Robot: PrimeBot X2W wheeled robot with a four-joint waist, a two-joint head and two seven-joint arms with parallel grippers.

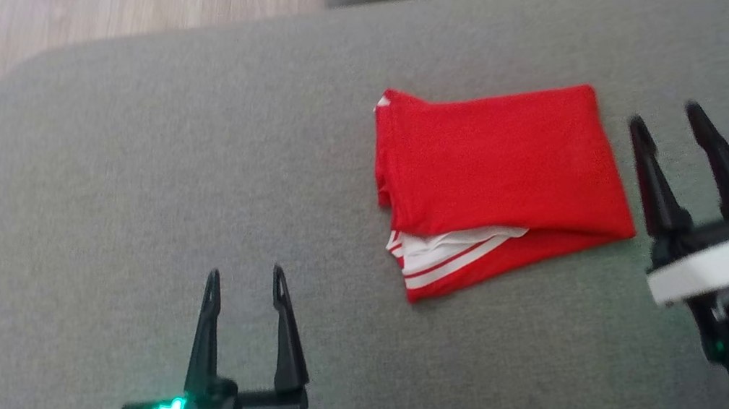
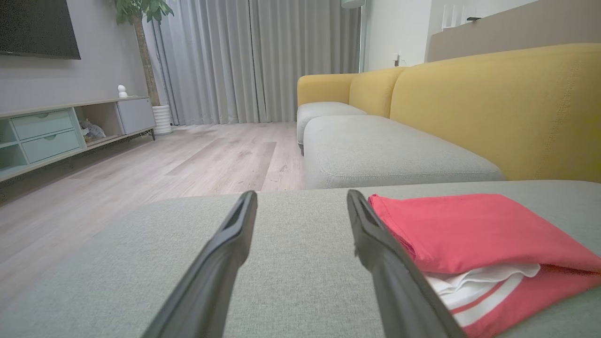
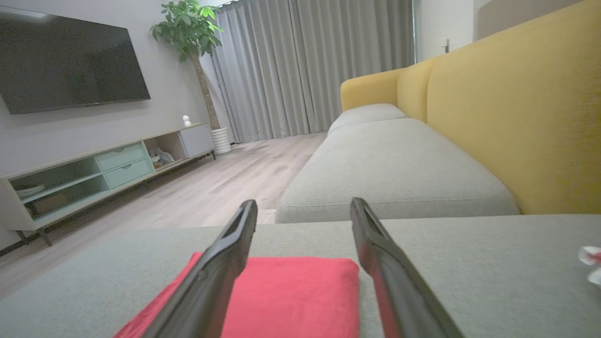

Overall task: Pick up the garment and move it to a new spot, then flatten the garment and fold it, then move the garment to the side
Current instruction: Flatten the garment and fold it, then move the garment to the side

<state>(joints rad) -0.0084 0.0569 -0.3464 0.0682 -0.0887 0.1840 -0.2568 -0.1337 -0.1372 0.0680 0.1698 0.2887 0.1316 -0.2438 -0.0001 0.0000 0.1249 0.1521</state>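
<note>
Grey cushion, folded red garment (white-striped edge), left fingers and right fingers spread, empty.

Garment on cushion, btwn left hand & right hand.

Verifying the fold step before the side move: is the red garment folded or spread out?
Folded. The red garment is a compact rectangle on the grey cushion, layers stacked, white striped layer showing at its near edge.
</note>
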